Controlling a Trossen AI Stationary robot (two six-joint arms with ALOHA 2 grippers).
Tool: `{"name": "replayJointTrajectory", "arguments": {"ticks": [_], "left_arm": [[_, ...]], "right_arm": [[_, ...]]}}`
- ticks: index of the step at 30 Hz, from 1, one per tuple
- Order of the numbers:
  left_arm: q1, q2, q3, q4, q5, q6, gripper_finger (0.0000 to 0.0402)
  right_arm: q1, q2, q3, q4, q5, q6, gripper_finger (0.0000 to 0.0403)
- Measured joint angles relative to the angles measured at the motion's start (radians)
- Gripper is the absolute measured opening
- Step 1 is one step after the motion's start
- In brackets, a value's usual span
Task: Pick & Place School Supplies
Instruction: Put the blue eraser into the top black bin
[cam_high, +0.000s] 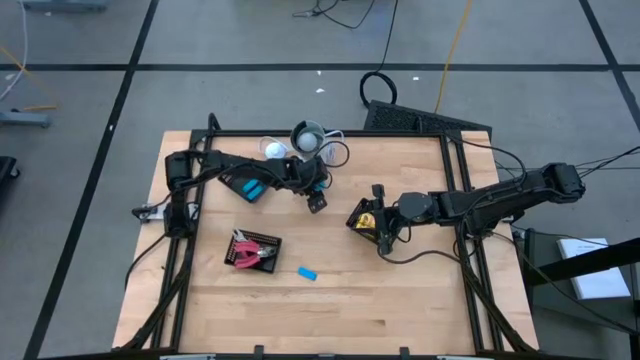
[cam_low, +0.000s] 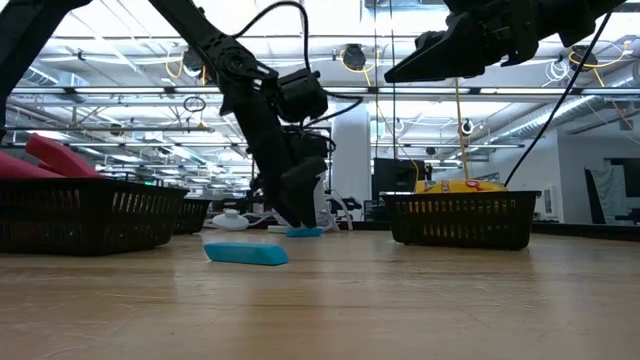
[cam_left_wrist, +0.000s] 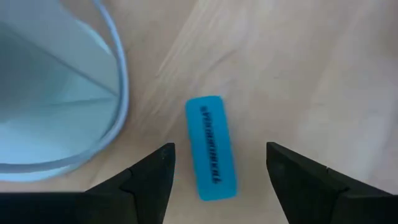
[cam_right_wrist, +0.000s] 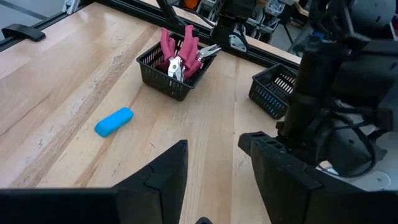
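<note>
A light-blue rectangular block with dark lettering (cam_left_wrist: 211, 147) lies flat on the wooden table. My left gripper (cam_left_wrist: 221, 149) is open, pointing steeply down, with one finger on each side of the block and a gap to each. The low view shows the same gripper (cam_low: 295, 212) just above that block (cam_low: 304, 232). A second blue block (cam_high: 307, 273) lies loose nearer the front. My right gripper (cam_right_wrist: 212, 144) is open and empty, hanging high over the basket of yellow pieces (cam_low: 460, 215).
A black mesh basket with red-handled pliers (cam_high: 252, 250) sits front left, and another holding blue items (cam_high: 248, 185) is under the left arm. A white round cup with a cable (cam_high: 308, 137) stands at the back. A pale round rim (cam_left_wrist: 93, 93) lies close beside the left gripper.
</note>
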Motion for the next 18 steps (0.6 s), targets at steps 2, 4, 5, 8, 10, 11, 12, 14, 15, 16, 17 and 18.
{"name": "replayJointTrajectory", "arguments": {"ticks": [2,4,5,8,10,11,12,14,15,16,17,18], "left_arm": [[0.007,0.010,0.000,-0.004,0.001,0.001,0.0251],[0.009,0.027,0.000,0.017,0.009,0.003,0.0251],[0.008,0.037,0.000,0.020,0.013,0.005,0.0251],[0.008,0.051,0.003,0.021,0.020,-0.002,0.0250],[0.005,0.052,0.003,0.018,0.018,-0.009,0.0250],[0.003,0.052,0.003,0.018,0.013,-0.015,0.0250],[0.001,0.053,0.003,0.017,0.006,-0.018,0.0250],[0.000,0.049,0.002,0.012,-0.001,-0.025,0.0242],[0.001,0.049,0.002,0.009,-0.001,-0.026,0.0234],[0.001,0.049,0.002,0.006,-0.001,-0.026,0.0222],[0.001,0.049,0.002,0.001,-0.003,-0.028,0.0207],[0.001,0.049,0.002,-0.006,-0.006,-0.029,0.0190]], "right_arm": [[0.000,0.000,0.000,0.000,0.000,0.000,0.0166],[0.000,0.000,0.000,0.000,0.000,0.001,0.0166],[0.000,0.000,0.000,0.000,0.000,0.000,0.0166],[0.000,0.000,0.000,0.006,0.000,0.000,0.0166],[0.000,0.000,0.000,0.007,0.000,0.000,0.0166],[0.000,0.000,0.000,0.007,0.000,0.000,0.0166],[0.000,0.000,0.000,0.007,0.000,0.000,0.0166],[0.000,0.000,0.000,0.007,0.000,0.000,0.0166],[0.000,0.000,0.000,0.007,0.000,0.000,0.0166],[0.000,0.000,0.000,0.007,0.000,0.000,0.0166],[0.000,0.000,0.000,0.007,0.000,0.001,0.0166],[0.000,0.000,0.000,0.007,0.000,0.002,0.0166]]}}
